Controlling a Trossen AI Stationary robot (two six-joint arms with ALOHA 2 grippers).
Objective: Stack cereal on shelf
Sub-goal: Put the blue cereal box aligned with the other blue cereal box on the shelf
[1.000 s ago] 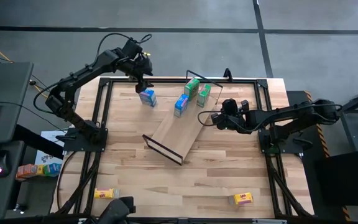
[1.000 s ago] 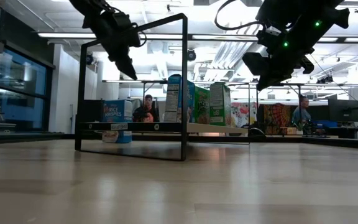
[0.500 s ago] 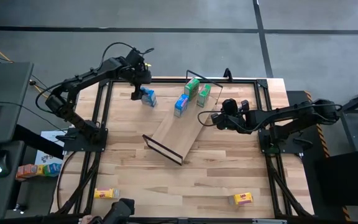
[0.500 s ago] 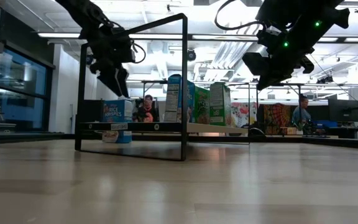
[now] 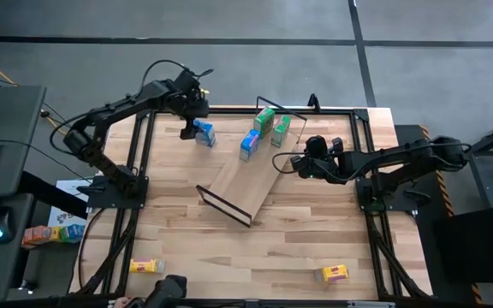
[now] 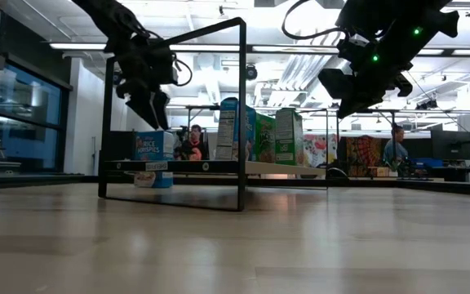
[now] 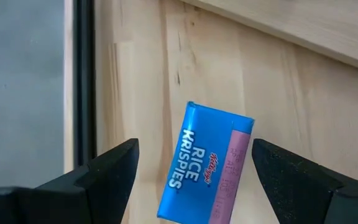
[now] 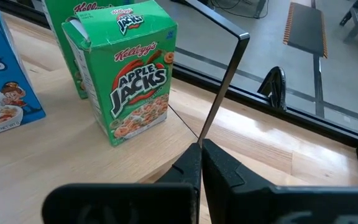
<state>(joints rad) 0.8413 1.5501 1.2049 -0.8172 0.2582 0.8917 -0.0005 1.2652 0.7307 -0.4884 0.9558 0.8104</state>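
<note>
The left claw [image 5: 192, 122] is hovering wide open over a blue cereal box [image 7: 205, 167] standing on the counter [image 5: 298, 231], at ten o'clock from the shelf [image 5: 245, 181]. The right claw [image 5: 291, 162] is waiting closed at the shelf's three o'clock, near two green boxes [image 5: 272, 125].

Shelf [image 5: 240, 183]: long light-wood board w/ thin black wire frames at both ends, lying diagonal mid-table. On its far end stand 3 boxes upright: 2 green Apple Jacks [image 5: 264, 121] [image 5: 282, 128] side by side, 1 blue [image 5: 249, 144] just beside them. 2nd blue box, Rice Krispies [image 5: 203, 133], sits on the table off the shelf, near the far left, right under my wrist cam. 2 yellow boxes w/ red print lie flat at the near edge, well apart: [image 5: 145, 266] left, [image 5: 335, 273] right
</note>
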